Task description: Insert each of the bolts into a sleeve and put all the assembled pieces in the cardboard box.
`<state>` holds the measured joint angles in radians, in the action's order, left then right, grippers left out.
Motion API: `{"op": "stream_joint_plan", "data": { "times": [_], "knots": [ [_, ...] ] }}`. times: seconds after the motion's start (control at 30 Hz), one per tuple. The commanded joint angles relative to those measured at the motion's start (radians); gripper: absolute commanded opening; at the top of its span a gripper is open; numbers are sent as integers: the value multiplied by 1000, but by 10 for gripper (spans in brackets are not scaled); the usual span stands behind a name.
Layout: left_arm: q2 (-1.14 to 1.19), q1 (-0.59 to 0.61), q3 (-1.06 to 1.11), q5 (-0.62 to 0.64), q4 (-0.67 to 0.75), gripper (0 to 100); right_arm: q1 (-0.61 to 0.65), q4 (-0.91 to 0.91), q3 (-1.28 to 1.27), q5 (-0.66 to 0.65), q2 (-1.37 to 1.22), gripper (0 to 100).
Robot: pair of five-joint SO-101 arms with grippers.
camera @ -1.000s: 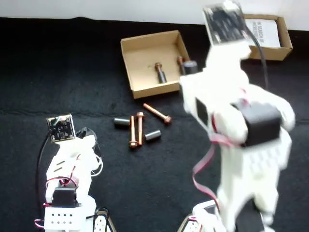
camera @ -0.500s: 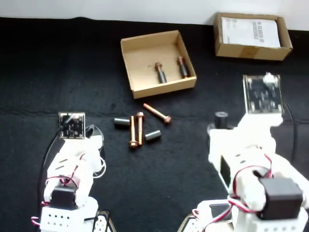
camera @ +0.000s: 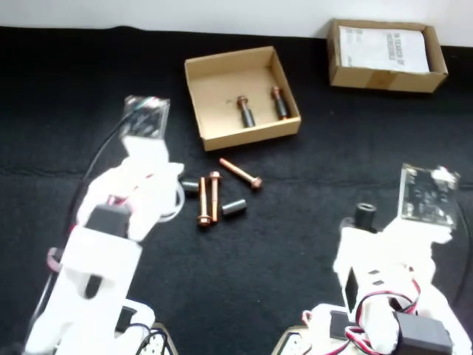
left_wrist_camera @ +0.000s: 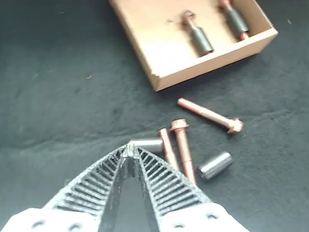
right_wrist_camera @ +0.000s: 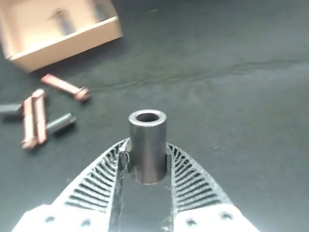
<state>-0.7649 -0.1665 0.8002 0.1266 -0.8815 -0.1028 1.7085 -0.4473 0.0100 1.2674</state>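
Since half a second ago the left arm has reached out from its folded pose. The left gripper (left_wrist_camera: pixel 130 149), fingers pressed together on nothing, is now in front of the cardboard box (camera: pixel 247 135), its tips right by a loose sleeve (left_wrist_camera: pixel 146 144). The right arm has drawn farther back from the box, and the right gripper (right_wrist_camera: pixel 147 145) clamps an upright sleeve (right_wrist_camera: pixel 147 128). Inside the box lie 2 assembled pieces (camera: pixel 244 111). On the black cloth (camera: pixel 89 111) in front of the box lie 2 paired bolts (camera: pixel 214 196), 1 angled bolt (camera: pixel 240 172) nearer the box, and a second loose sleeve (camera: pixel 235 208).
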Motion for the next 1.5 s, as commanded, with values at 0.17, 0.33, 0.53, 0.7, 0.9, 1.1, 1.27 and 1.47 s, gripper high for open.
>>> {"op": "stream_joint_plan", "data": {
  "times": [0.17,0.33,0.53,0.7,0.9,1.1,1.27,1.47],
  "knots": [
    [424,-133,-263,-400,0,18,-337,-216,-257,-64,208,7],
    [619,-131,-403,-644,5,14,-420,-282,-397,-129,349,7],
    [823,-134,-553,-872,5,13,-507,-326,-533,-204,481,7],
    [924,-163,-611,-1105,-3,13,-545,-326,-608,-232,542,7],
    [931,-228,-621,-1272,-69,17,-553,-326,-619,-261,549,7],
    [943,-249,-702,-1277,-153,130,-553,-326,-621,-264,549,7],
    [951,-248,-708,-1281,-144,175,-553,-326,-621,-264,549,7],
    [1093,-248,-756,-1323,-31,175,-553,-326,-622,-264,549,7]
  ]
}}
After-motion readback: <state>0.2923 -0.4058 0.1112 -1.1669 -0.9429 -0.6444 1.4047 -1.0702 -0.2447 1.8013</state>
